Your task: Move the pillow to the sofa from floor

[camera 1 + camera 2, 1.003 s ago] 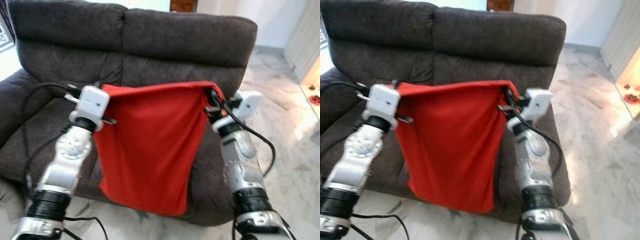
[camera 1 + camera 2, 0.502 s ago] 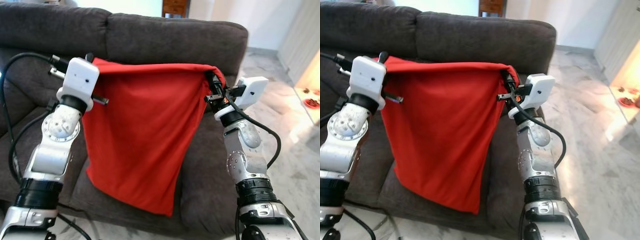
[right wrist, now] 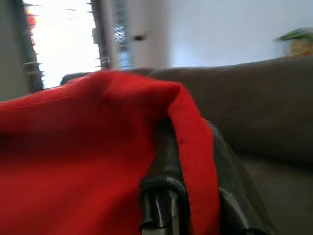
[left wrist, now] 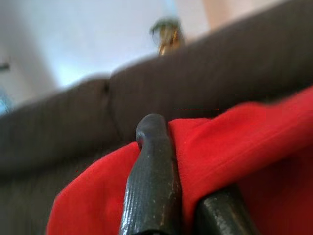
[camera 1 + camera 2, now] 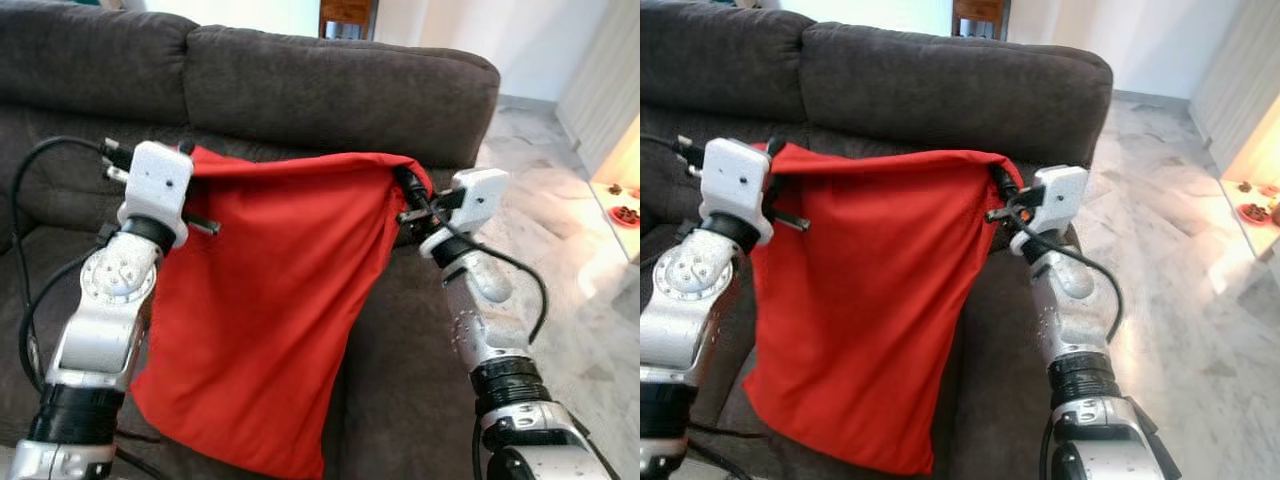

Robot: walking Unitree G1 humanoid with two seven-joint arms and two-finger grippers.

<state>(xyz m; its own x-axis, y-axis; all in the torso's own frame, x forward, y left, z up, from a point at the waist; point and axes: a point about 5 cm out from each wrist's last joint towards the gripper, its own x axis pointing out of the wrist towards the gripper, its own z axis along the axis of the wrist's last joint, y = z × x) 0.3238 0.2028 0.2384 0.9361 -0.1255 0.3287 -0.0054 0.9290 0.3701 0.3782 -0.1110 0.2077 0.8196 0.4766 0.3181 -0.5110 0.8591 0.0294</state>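
A flat red pillow [image 5: 270, 300] hangs in the air by its two upper corners, over the seat of the dark grey sofa [image 5: 330, 90]. My left gripper [image 5: 185, 152] is shut on its left corner; the left wrist view has red cloth [image 4: 234, 142] pinched between the black fingers [image 4: 152, 171]. My right gripper [image 5: 408, 185] is shut on the right corner, and red fabric [image 3: 73, 147] drapes over its fingers [image 3: 164, 161] in the right wrist view. The pillow's lower end droops in front of the seat cushion.
The sofa backrest [image 5: 940, 80] rises just behind the pillow. A pale marble floor [image 5: 580, 260] stretches to the right of the sofa's arm. A wooden side table [image 5: 345, 12] stands beyond the backrest, and small items [image 5: 625, 212] lie on the floor at far right.
Both grippers, holding the pillow, have dropped lower against the backrest, and the pillow sags further down. The camera has shifted as well.
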